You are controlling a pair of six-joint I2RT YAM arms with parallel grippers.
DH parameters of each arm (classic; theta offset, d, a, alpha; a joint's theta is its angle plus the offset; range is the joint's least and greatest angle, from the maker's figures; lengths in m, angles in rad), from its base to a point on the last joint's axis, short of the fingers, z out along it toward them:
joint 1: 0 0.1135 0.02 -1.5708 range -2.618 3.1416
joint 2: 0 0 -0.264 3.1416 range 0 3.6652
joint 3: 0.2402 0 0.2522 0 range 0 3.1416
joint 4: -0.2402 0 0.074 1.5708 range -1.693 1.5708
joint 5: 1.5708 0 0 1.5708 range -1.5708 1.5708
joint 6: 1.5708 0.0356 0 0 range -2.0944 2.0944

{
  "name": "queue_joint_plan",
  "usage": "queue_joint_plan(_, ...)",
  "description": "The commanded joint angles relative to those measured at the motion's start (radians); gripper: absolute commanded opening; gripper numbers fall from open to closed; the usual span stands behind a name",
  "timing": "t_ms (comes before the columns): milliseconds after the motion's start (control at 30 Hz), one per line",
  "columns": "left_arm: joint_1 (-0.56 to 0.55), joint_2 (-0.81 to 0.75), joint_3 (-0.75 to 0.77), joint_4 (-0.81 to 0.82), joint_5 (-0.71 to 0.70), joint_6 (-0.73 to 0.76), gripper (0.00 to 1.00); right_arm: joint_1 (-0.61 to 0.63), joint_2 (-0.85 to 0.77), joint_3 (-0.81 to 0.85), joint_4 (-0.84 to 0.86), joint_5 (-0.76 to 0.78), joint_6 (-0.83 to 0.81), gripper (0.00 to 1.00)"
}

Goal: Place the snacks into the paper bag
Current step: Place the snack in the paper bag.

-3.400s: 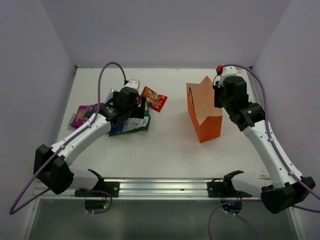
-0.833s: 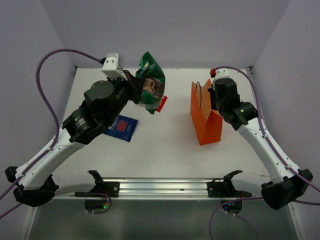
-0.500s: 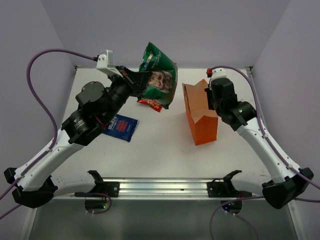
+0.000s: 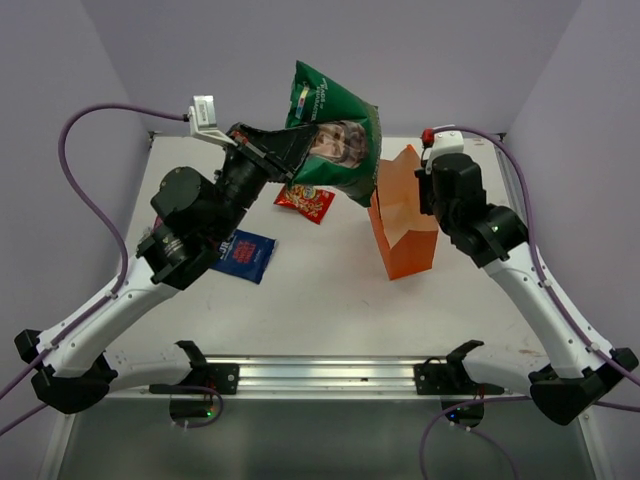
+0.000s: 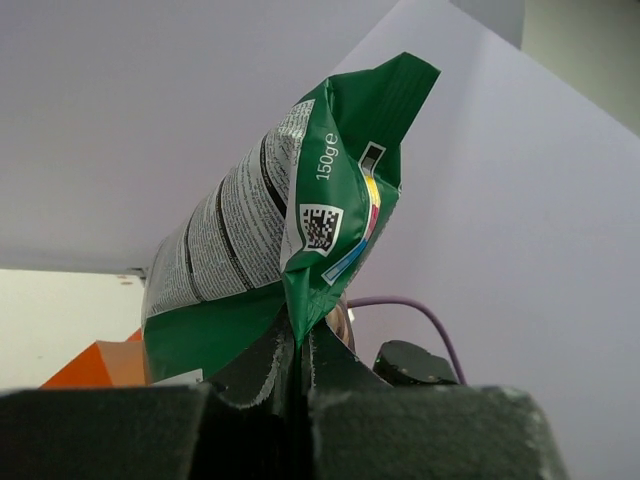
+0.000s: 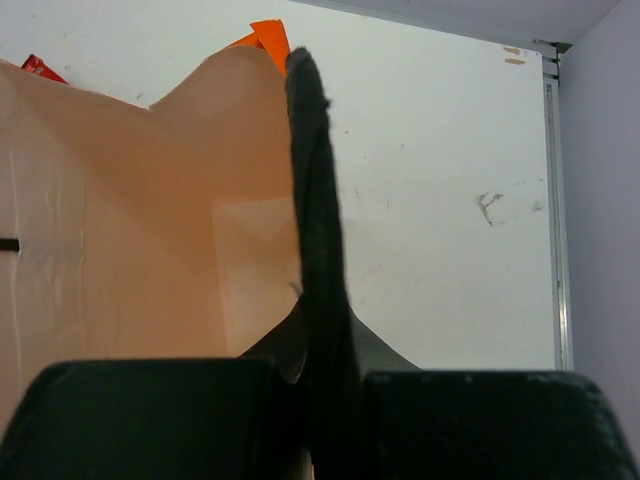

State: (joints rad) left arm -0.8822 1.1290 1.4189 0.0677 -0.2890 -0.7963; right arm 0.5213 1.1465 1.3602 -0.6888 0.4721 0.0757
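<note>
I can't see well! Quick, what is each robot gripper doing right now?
Left gripper: shut on the green packet.
Right gripper: shut on the rim of the paper bag.

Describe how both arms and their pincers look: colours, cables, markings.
Both arms are alike: the left arm and right arm have white link shells with black joint housings and black bases. A purple cable runs along each. The left pincer and right pincer are matte black. The right wrist carries a small red part.
</note>
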Motion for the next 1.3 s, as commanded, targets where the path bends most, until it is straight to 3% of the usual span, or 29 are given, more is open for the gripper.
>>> queue_joint_plan(0, -0.001, 0.005, 0.000, 0.243, 0.027, -0.125, 0.02, 0.016, 0.001, 0.019, 0.023, 0.051, 0.021, 0.00)
queue_joint_plan(267, 0.000, 0.038, 0.015, 0.287, 0.042, -0.190, 0.03, 0.019, 0.002, -0.023, 0.044, 0.072, 0.022, 0.00)
queue_joint_plan(633, 0.000, 0.104, -0.143, 0.330, -0.001, -0.319, 0.03, 0.019, 0.004, -0.041, 0.052, 0.069, 0.061, 0.00)
queue_joint_plan(1067, -0.001, 0.110, -0.244, 0.173, -0.090, -0.342, 0.02, 0.020, 0.002, -0.038, 0.048, 0.056, 0.096, 0.00)
queue_joint_plan(1267, -0.014, 0.150, -0.222, 0.087, -0.098, -0.340, 0.01, 0.020, 0.002, -0.042, 0.060, 0.053, 0.136, 0.00)
